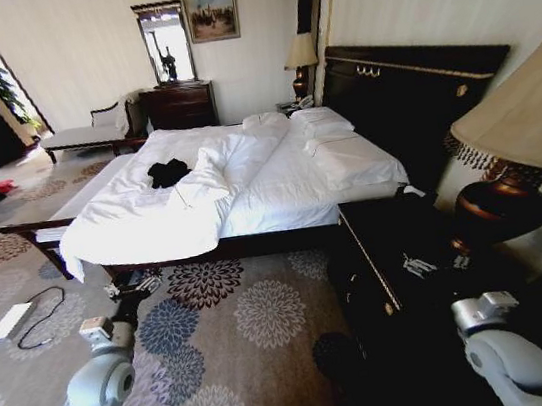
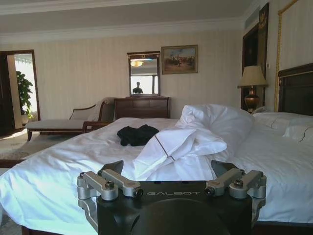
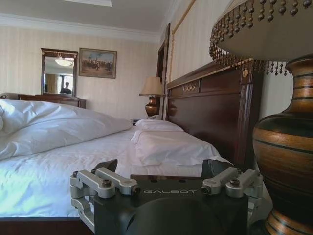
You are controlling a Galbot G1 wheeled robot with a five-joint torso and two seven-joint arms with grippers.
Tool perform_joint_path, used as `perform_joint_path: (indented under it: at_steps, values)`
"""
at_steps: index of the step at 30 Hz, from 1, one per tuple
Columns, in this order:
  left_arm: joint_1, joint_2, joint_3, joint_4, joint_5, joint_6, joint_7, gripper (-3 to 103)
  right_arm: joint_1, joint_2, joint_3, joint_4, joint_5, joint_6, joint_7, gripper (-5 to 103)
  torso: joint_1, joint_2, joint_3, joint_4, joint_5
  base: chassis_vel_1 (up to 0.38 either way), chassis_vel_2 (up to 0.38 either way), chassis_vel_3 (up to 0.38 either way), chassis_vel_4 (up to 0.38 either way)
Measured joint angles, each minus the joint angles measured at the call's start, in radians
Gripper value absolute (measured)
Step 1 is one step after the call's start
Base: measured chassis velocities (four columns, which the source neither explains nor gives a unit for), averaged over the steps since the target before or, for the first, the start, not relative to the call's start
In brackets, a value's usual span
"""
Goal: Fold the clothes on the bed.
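Note:
The clothes, a crumpled black T-shirt (image 1: 168, 171), lie on the bed (image 1: 280, 192) on its far left part, beside a bunched fold of white duvet (image 1: 205, 178). My left gripper (image 1: 127, 289) hangs open over the carpet, short of the bed's near edge. In the left wrist view the left gripper (image 2: 168, 169) has its fingers spread wide, with the black T-shirt (image 2: 137, 134) well beyond them on the bed (image 2: 73, 161). Over the dark nightstand my right gripper (image 1: 419, 265) is open. The right wrist view has the right gripper (image 3: 161, 167) facing the bed (image 3: 49, 166) near the pillows.
A dark nightstand (image 1: 397, 236) with a big brown lamp (image 1: 512, 194) stands close by my right arm; that lamp (image 3: 286, 147) sits right beside the gripper. The tall dark headboard (image 1: 407, 93) is to the right. A chaise (image 1: 89, 133) and dresser (image 1: 180, 105) stand behind. A cable (image 1: 40, 321) lies on the carpet.

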Motion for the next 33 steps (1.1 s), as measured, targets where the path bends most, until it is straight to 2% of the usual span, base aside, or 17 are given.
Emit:
perform_joint_path:
  at_steps: [7,15,33]
  values:
    - [0.035,-0.027,0.005,-0.008,0.000,-0.012,0.009,100,0.011,0.003,-0.007,-0.010,-0.011,0.004,-0.003,100,0.000,0.000,0.000,0.0002,0.0000,0.000,0.000,0.000,0.000]
    - [0.033,-0.008,0.009,-0.002,-0.004,-0.051,0.040,100,0.015,-0.001,-0.005,-0.012,-0.025,0.018,-0.003,100,0.000,0.000,0.000,0.0000,0.0000,-0.007,0.005,0.005,-0.009]
    - [0.027,-0.012,0.017,0.012,-0.020,-0.042,0.046,100,-0.002,0.011,0.006,-0.009,-0.029,0.030,-0.003,100,0.000,0.000,0.000,0.0000,0.0001,-0.089,0.086,0.089,-0.089]
